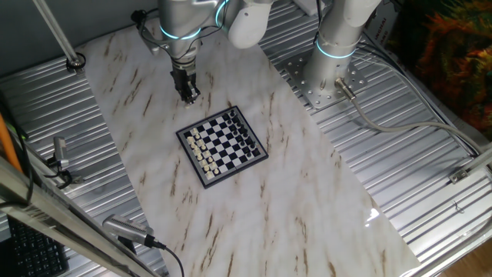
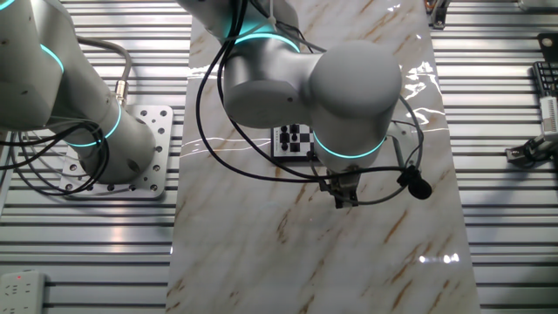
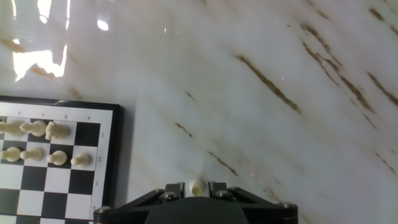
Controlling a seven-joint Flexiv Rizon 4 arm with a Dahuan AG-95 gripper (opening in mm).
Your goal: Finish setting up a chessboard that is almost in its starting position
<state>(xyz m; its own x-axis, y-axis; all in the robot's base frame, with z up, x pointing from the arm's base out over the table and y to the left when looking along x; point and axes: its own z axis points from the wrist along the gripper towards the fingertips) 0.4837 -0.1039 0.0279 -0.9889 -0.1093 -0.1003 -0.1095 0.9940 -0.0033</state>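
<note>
The chessboard [image 1: 223, 146] lies flat on the marble-patterned bench [image 1: 307, 200], with cream pieces [image 1: 201, 150] along one edge and black pieces [image 1: 244, 132] along the opposite edge. The gripper [image 1: 188, 94] is positioned off the chessboard, beyond its frame on the a-file side, and is lowered close to the bench surface. In the hand view, a small cream piece [image 3: 196, 186] sits between the fingertips, with the jaws narrowed around it; the grasp appears closed on this piece, although whether the piece rests on the bench or is lifted clear cannot be determined. In the same view, the corner of the chessboard [image 3: 93, 118] shows cream pieces occupying its two outer rows. This piece is judged to be the stray item that must be returned to complete the starting position, which explains the vertical, fingers-down approach outside the chessboard frame. From the other fixed view, the arm hides most of the chessboard [image 2: 295, 139]. The next move requires enough lift to clear the standing cream pieces before translating over the chessboard.
</note>
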